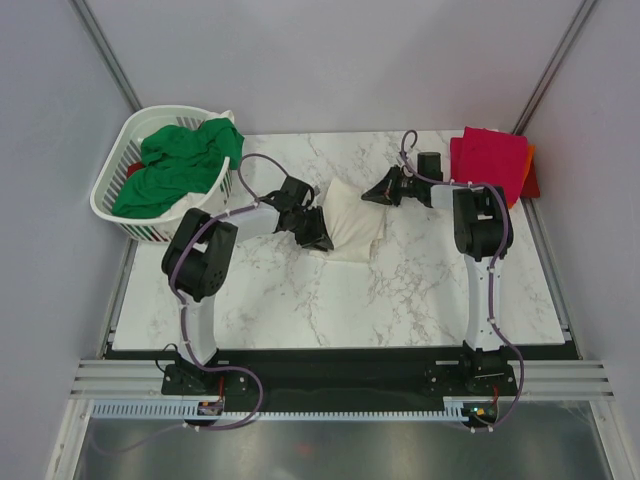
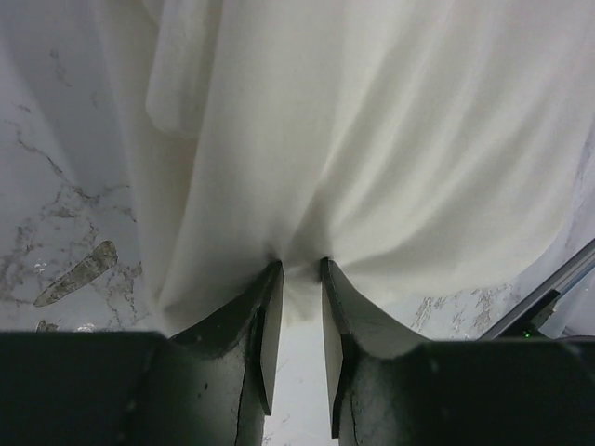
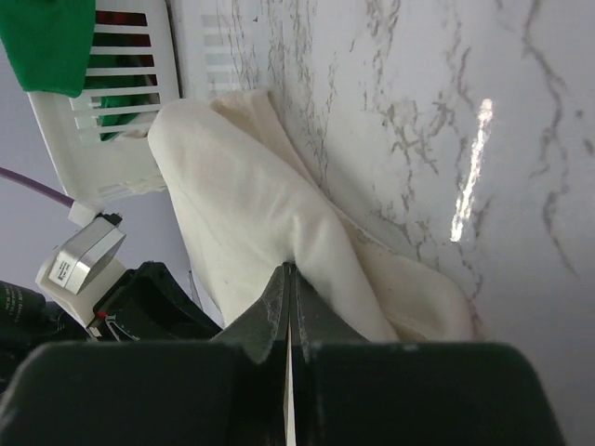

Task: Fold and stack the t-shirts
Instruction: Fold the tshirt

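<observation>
The cream-white t-shirt (image 1: pixel 352 220) lies bunched on the marble table, between my two grippers. My left gripper (image 1: pixel 318 236) is at its left edge. In the left wrist view its jaws (image 2: pixel 299 266) stand narrow, with a pucker of the cream cloth (image 2: pixel 372 139) loose between the tips. My right gripper (image 1: pixel 373 194) is at the shirt's upper right edge. In the right wrist view it (image 3: pixel 290 268) is shut on a fold of the cream cloth (image 3: pixel 251 204). A folded crimson-pink t-shirt (image 1: pixel 488 160) lies on an orange one (image 1: pixel 527 163) at the far right.
A white slotted laundry basket (image 1: pixel 112 190) stands at the table's far left corner with a bright green t-shirt (image 1: pixel 180 165) heaped in it. The right wrist view shows the basket (image 3: pixel 102 139) just behind the cream shirt. Grey walls close in on the left, back and right.
</observation>
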Available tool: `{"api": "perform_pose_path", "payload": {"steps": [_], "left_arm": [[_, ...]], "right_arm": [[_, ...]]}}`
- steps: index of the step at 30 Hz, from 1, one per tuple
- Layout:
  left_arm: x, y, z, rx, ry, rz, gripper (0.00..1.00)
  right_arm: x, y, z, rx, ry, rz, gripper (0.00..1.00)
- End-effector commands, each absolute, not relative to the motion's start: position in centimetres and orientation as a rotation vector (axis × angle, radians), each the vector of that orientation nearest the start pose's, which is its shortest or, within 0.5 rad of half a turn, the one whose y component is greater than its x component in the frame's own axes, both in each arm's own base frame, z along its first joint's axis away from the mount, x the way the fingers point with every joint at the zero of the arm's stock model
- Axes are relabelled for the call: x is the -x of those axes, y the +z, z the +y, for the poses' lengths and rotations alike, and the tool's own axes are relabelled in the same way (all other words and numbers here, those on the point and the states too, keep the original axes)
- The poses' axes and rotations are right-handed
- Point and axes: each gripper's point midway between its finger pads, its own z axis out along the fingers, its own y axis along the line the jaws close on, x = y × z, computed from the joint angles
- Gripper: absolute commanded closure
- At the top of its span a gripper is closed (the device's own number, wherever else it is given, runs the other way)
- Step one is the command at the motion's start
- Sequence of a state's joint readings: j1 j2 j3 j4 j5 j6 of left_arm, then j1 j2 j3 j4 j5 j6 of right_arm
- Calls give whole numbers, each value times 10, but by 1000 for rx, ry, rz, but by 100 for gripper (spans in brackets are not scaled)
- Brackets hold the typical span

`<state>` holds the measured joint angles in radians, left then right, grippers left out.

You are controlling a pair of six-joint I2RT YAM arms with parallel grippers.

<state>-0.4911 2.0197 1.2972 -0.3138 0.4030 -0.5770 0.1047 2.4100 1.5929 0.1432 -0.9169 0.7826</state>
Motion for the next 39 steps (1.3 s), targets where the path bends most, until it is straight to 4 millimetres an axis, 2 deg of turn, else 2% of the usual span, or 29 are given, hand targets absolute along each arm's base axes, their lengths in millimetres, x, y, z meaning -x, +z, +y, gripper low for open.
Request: {"api": "perform_pose_path", "payload": {"steps": [1, 3, 4, 6, 7, 9, 10, 12, 13, 14, 15, 16, 18, 19, 20, 21, 22, 23, 24, 25, 26, 27, 28, 29, 30, 31, 33, 35, 39], "left_arm": [[-326, -16, -268, -12, -736, 2834, 68], [-325, -5, -269, -21, -751, 2814, 68], [-325, 0, -270, -25, -764, 2804, 68], [-326, 20, -277, -47, -809, 2761, 67], [-326, 31, -283, -58, -845, 2742, 65], [-328, 56, -289, -66, -877, 2695, 64], [-333, 73, -298, -82, -900, 2662, 62], [-338, 95, -311, -115, -929, 2615, 61], [-348, 118, -321, -139, -958, 2553, 61], [-354, 129, -325, -145, -970, 2522, 61], [-347, 129, -319, -141, -936, 2573, 55], [-361, 145, -317, -158, -893, 2529, 54], [-376, 157, -316, -165, -865, 2497, 53], [-393, 167, -314, -160, -862, 2474, 53], [-401, 170, -314, -158, -868, 2463, 53], [-409, 172, -313, -156, -866, 2455, 53], [-424, 184, -311, -143, -868, 2423, 54], [-432, 174, -311, -126, -859, 2444, 54], [-439, 172, -312, -115, -860, 2442, 54], [-450, 183, -315, -115, -868, 2408, 55], [-457, 168, -318, -111, -862, 2428, 55], [-463, 167, -320, -114, -861, 2424, 55], [-472, 175, -324, -123, -867, 2395, 56], [-476, 170, -325, -119, -863, 2399, 56], [-482, 160, -326, -112, -860, 2413, 57], [-488, 162, -327, -111, -864, 2400, 57], [-492, 151, -330, -107, -869, 2416, 59], [-495, 150, -333, -112, -881, 2413, 59], [-498, 131, -337, -108, -896, 2445, 60]], "right_arm": [[-518, 16, 202, -255, 1507, 2296, 100], [-520, 24, 204, -253, 1532, 2281, 99], [-523, 36, 206, -228, 1543, 2257, 98], [-527, 62, 211, -170, 1560, 2216, 87], [-528, 86, 212, -136, 1557, 2191, 74], [-531, 117, 213, -103, 1532, 2161, 61], [-532, 146, 213, -65, 1512, 2118, 49], [-534, 178, 212, -38, 1489, 2075, 44], [-529, 201, 213, -21, 1485, 2053, 41], [-527, 213, 213, -16, 1479, 2041, 41], [-522, 220, 215, -10, 1479, 2041, 41], [-514, 239, 215, 4, 1471, 2022, 41], [-497, 236, 216, -13, 1469, 2048, 41], [-485, 250, 220, 3, 1456, 2030, 42], [-470, 229, 222, -27, 1454, 2082, 43], [-460, 224, 224, -35, 1453, 2099, 44], [-445, 230, 230, -20, 1458, 2097, 48], [-428, 206, 231, -75, 1472, 2160, 50], [-420, 202, 233, -84, 1478, 2158, 51], [-408, 204, 236, -80, 1487, 2151, 56], [-393, 183, 235, -122, 1494, 2195, 58], [-387, 180, 236, -132, 1504, 2195, 62], [-380, 179, 239, -119, 1503, 2196, 74], [-372, 169, 239, -125, 1495, 2221, 78], [-369, 163, 240, -130, 1477, 2242, 82], [-363, 159, 244, -93, 1460, 2259, 87], [-360, 151, 247, -84, 1439, 2284, 89], [-355, 142, 252, -65, 1435, 2309, 92], [-352, 115, 252, -72, 1405, 2365, 95]]}}
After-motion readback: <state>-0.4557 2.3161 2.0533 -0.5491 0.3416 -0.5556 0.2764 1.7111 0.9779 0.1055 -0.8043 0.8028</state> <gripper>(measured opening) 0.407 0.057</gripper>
